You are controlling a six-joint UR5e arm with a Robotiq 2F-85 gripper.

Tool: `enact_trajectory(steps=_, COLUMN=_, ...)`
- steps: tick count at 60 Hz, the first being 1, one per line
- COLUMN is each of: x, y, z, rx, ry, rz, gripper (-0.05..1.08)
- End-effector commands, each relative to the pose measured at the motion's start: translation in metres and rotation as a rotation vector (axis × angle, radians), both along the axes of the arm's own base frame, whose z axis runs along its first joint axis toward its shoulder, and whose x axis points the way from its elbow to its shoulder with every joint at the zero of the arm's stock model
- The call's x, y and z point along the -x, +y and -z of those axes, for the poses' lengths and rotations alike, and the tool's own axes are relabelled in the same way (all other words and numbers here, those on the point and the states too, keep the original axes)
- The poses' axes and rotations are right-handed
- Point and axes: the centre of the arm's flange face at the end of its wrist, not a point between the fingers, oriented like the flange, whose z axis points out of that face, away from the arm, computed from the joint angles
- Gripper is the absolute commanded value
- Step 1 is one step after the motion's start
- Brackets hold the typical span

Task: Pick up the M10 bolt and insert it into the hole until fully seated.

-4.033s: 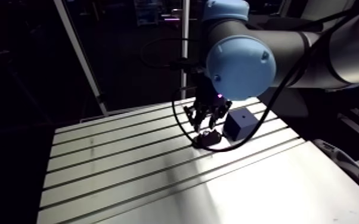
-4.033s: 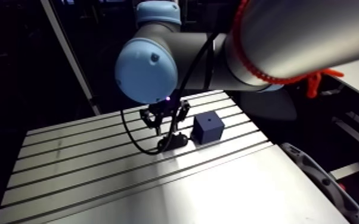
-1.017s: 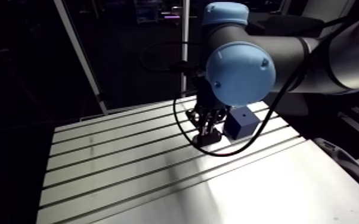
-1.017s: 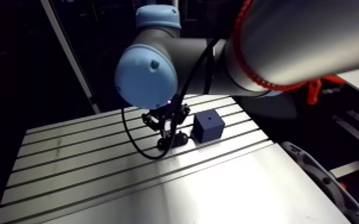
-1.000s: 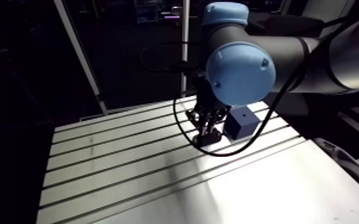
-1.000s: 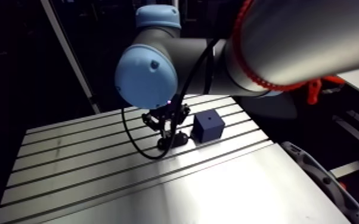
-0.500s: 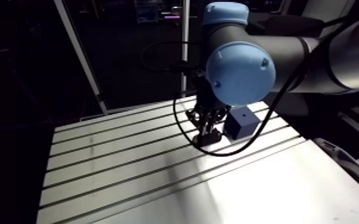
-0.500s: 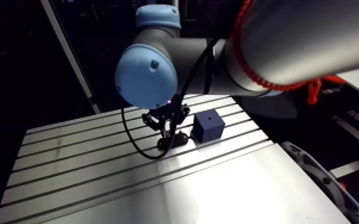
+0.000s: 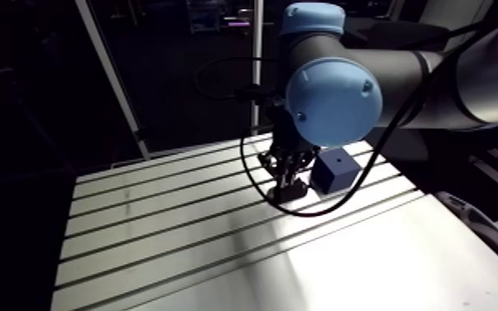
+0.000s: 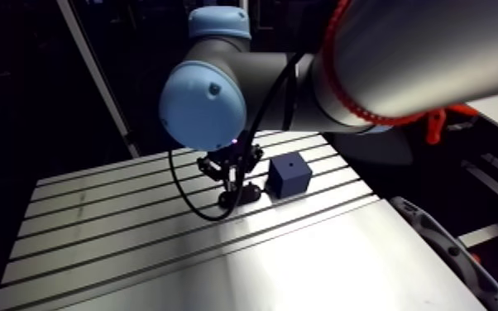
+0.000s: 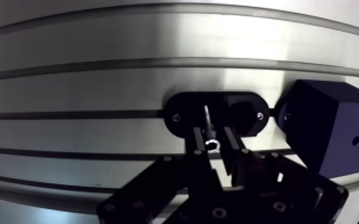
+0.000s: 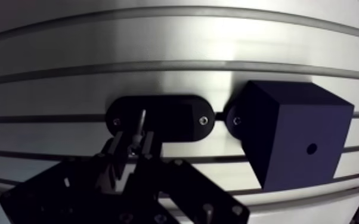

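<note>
Wrist view: gripper [image 11: 214, 146] pointing down at the table, its two fingers [image 11: 197, 143] drawn close together and pinching the bolt [image 11: 206, 119] between them. The bolt is a thin bright shank; it stands roughly upright in the grip, and its free end reaches out past the fingertips. Just under and ahead of the fingertips is a black oval holder [image 11: 244, 110], lying flat on the table with a small screw [image 11: 176, 117] near each rounded end. The bolt's end lies over the holder's near half; cannot tell whether it touches the holder or sits clear of it. Just beside the holder, at one of its ends, stands a dark blue block [image 11: 325, 128], a cube with a small round hole [image 11: 355, 142] in the face turned toward the camera. Block and holder are very close; contact between them cannot be judged. The bolt is in the grip over the holder, apart from the block's hole. Both parts sit on the slotted aluminium table [image 11: 98, 83], over the same slot. Arm view: the wrist comes straight down over the holder near the table's far edge, block next to it.
</note>
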Motion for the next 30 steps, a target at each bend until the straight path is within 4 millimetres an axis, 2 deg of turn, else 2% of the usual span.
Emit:
enact_trajectory(steps=1, x=0.0, y=0.0, z=-0.001, rx=-0.002, ry=0.0, rz=0.0, gripper=0.76)
enact_trajectory(steps=16, x=0.001, y=0.001, z=-0.003, rx=-0.002, ry=0.003, rz=0.001, gripper=0.83)
enact_trajectory(steps=30, x=0.007, y=0.001, z=-0.016, rx=-0.002, ry=0.013, rz=0.0, gripper=0.94)
